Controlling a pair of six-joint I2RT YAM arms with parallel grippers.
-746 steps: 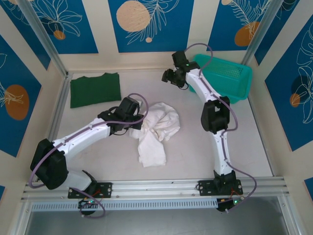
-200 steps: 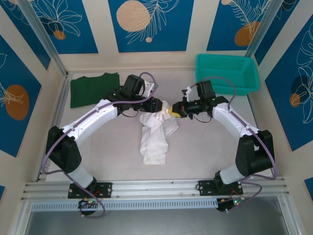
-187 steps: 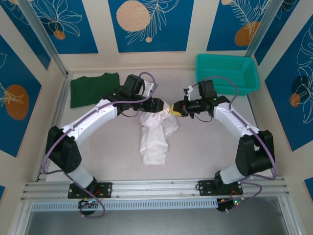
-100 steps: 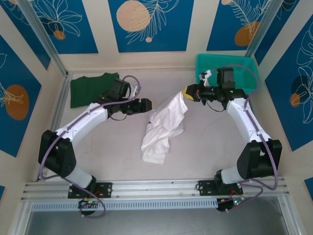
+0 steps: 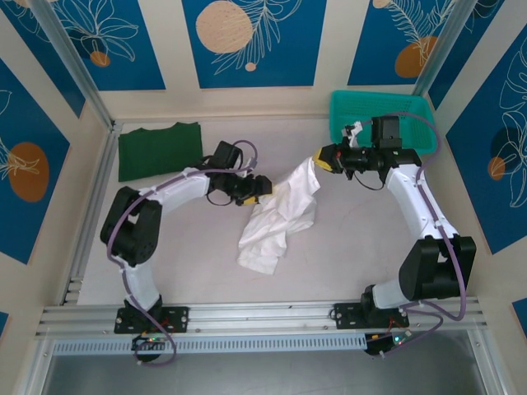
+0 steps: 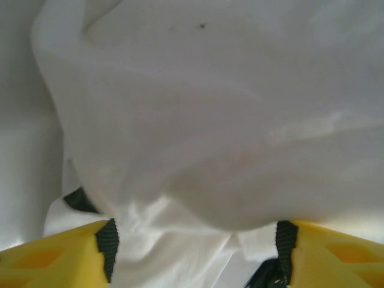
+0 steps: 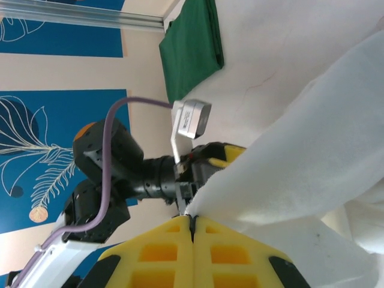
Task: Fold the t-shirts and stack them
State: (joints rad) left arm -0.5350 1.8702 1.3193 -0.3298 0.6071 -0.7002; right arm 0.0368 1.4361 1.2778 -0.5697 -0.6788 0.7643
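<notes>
Shirt corner pinched, left jaws apart

Top camera placed the white shirt (image 5: 276,218) crumpled at the middle of the table (image 5: 354,247), one corner lifted by the right gripper (image 5: 324,160) near the basket (image 5: 416,115); the green shirt (image 5: 160,151) lay folded at far left. Right wrist camera added the pinch itself: yellow jaws closed flat on white cloth. Left wrist camera added the left gripper (image 6: 197,246) spread wide, cloth sagging between its jaws

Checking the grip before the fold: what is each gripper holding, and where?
Right gripper is shut on the white shirt at its far end, near the basket. Left gripper is open around shirt cloth, not clamped.
</notes>
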